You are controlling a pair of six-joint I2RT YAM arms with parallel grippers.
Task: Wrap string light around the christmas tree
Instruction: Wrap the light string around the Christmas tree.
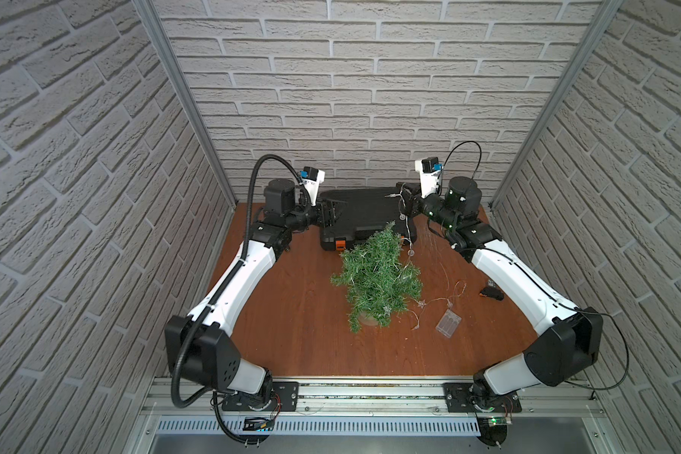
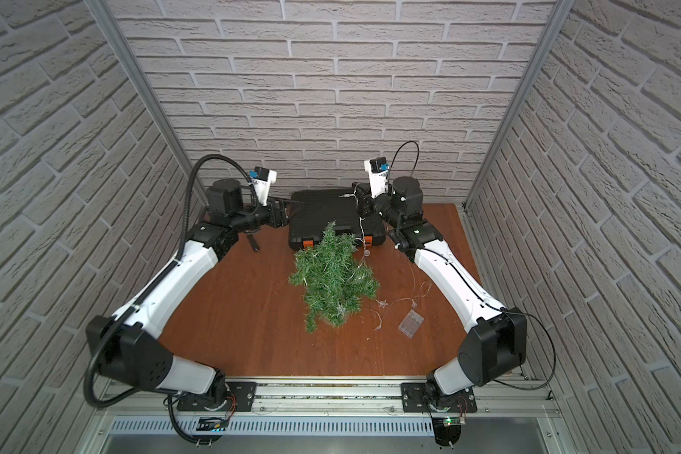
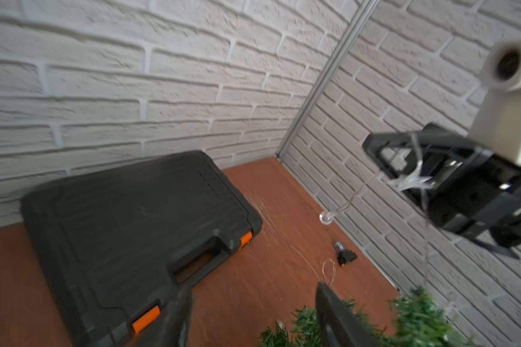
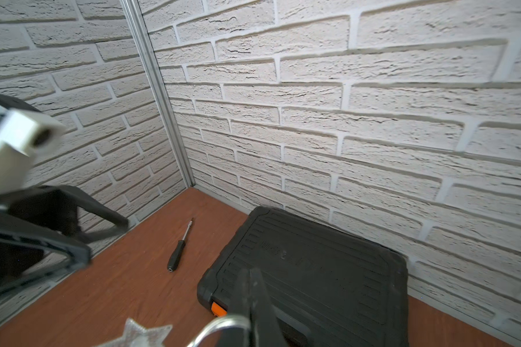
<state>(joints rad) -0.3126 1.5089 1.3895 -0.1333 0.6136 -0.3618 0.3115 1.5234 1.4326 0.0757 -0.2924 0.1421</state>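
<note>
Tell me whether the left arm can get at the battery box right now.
Probably not directly: the tree stands between the left gripper and the battery box, so it would need to go over or around.

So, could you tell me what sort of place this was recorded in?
Most likely a robot test cell, not a real room: brick-pattern wall panels meet aluminium corner posts, and the left arm and right arm are bolted to an aluminium rail edging the wooden tabletop.

christmas tree [image 1: 374,279]: 1 | string light [image 1: 448,322]: 1 | black case [image 1: 362,212]: 1 | screwdriver [image 4: 178,251]: 1
</note>
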